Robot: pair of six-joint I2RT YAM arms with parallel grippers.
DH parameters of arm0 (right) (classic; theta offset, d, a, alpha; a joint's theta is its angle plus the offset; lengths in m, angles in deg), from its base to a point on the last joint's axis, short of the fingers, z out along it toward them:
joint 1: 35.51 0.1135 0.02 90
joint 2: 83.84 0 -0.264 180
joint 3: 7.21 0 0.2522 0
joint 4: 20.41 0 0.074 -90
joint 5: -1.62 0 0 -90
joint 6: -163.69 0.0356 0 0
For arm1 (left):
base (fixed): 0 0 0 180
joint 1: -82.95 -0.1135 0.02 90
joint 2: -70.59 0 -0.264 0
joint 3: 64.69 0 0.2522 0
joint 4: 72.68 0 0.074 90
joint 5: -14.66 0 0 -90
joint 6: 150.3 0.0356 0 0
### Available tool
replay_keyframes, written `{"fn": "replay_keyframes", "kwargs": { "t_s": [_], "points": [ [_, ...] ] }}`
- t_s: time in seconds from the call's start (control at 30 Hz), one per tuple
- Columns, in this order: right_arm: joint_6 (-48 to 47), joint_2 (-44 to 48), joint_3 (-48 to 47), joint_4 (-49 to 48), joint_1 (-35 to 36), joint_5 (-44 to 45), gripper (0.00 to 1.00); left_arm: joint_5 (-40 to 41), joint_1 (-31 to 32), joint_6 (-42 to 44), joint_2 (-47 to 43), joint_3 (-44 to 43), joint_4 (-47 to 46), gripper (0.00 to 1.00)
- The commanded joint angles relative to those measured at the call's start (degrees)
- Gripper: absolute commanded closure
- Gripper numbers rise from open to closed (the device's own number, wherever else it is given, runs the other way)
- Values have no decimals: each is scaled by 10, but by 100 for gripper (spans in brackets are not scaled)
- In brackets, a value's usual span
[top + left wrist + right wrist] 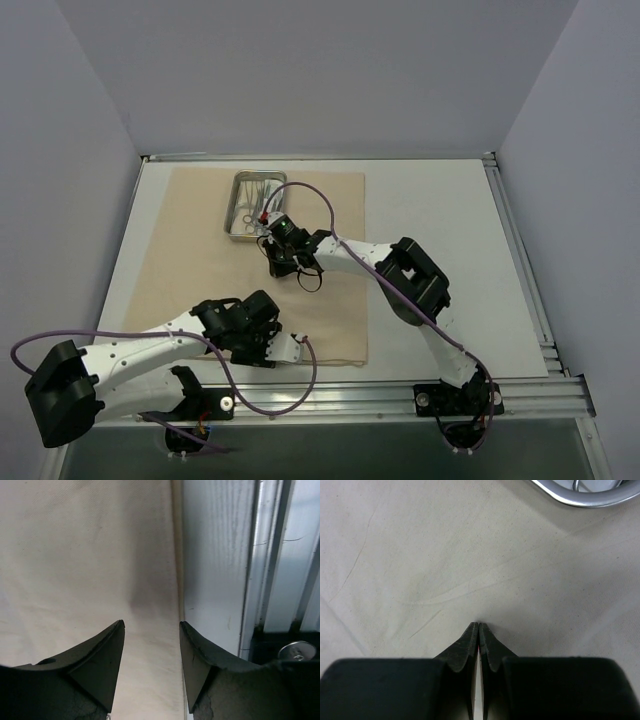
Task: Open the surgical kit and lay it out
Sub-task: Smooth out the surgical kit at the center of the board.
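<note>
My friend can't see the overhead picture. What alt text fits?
A beige cloth lies spread on a white table, a small steel tray of instruments near its far edge. The robot's left arm and right arm reach over the cloth.

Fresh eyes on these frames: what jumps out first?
The beige cloth lies spread flat on the left part of the table, with the steel tray of metal instruments near its far edge. The right arm reaches in just beside the tray, jaws shut over the cloth; the left arm sits at the cloth's near edge, jaws open.
</note>
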Motion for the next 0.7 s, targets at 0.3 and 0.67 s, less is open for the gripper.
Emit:
{"fn": "replay_keyframes", "kwargs": {
  "t_s": [0.3, 0.67],
  "points": [
    [8, 11, 5, 15, 1, -7, 100, 19, 26, 12, 77, -38, -8, 45],
    [12, 3, 15, 15, -13, -20, 100, 40, 46, 16, 117, -57, -6, 58]
  ]
}}
